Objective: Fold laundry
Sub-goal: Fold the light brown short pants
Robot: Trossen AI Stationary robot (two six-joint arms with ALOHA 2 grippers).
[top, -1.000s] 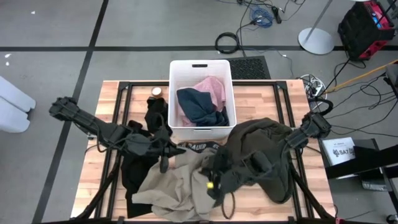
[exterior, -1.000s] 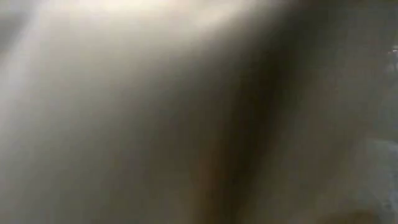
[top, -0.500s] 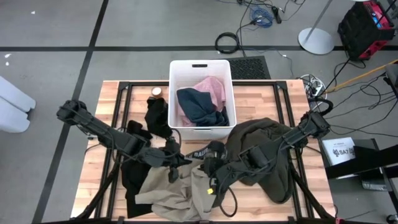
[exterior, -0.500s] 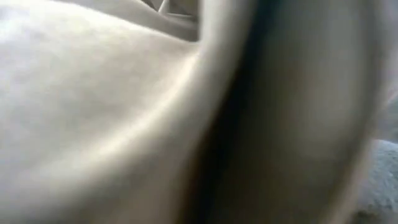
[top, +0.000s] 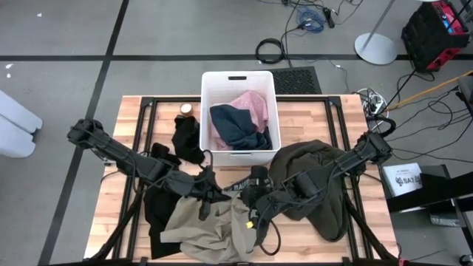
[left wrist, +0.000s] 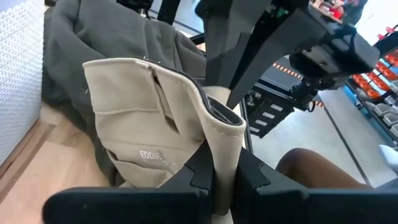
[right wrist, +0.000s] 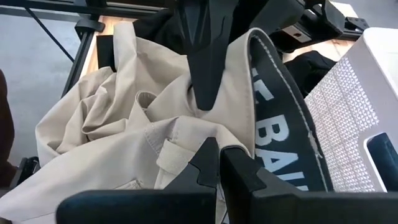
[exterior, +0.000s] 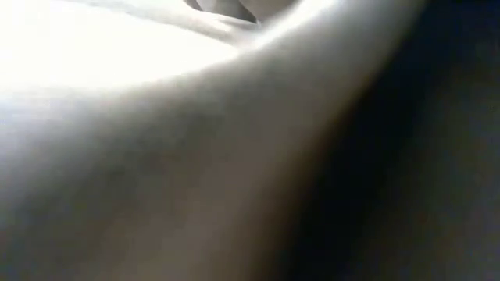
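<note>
Laundry sprawls in front of the white bin (top: 238,111): olive-grey garment (top: 314,185), then beige-tan trousers (top: 203,233) I hold by the waistband. Left gripper (left wrist: 221,180) and right gripper (right wrist: 217,158) both pinch that stiff, seamed edge; I'd draw them apart evenly to flatten it.

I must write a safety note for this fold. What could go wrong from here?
1. Both end effectors, left and right, pinch the beige garment close together, so pulling apart could slip one grip.
2. A black waistband with lettering lies against the beige cloth and may get dragged along.
3. The olive-grey garment lies under the right arm and could snag.
</note>
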